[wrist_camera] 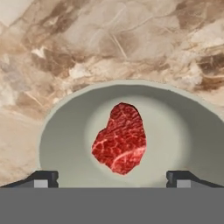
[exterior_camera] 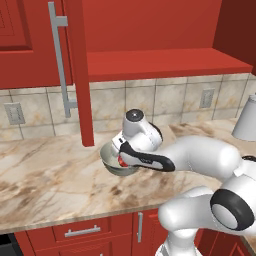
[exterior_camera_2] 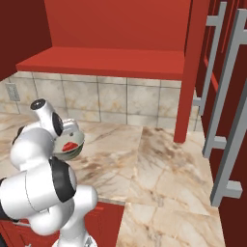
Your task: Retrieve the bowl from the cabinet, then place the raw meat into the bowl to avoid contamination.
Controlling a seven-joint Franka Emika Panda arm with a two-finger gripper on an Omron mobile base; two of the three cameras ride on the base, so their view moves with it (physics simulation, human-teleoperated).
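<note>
Hand view: raw meat [wrist_camera: 120, 138] lies in the bowl [wrist_camera: 65, 131], tool [wrist_camera: 112, 178] spread wide above it, holding nothing.
Left base view: bowl [exterior_camera: 111, 159] rests mid-counter [exterior_camera: 45, 170], towards its back edge, below the cabinet [exterior_camera: 75, 65]. Right base view: meat [exterior_camera_2: 70, 145] inside it.

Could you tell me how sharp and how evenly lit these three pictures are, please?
Hand view: the marbled red raw meat is crisp in the round cream-white bowl, whose floor is lighter than its shaded wall. Left base view: soft, flat light on the marble counter. Right base view: the red wall cabinet looks evenly lit, no glare.
</note>
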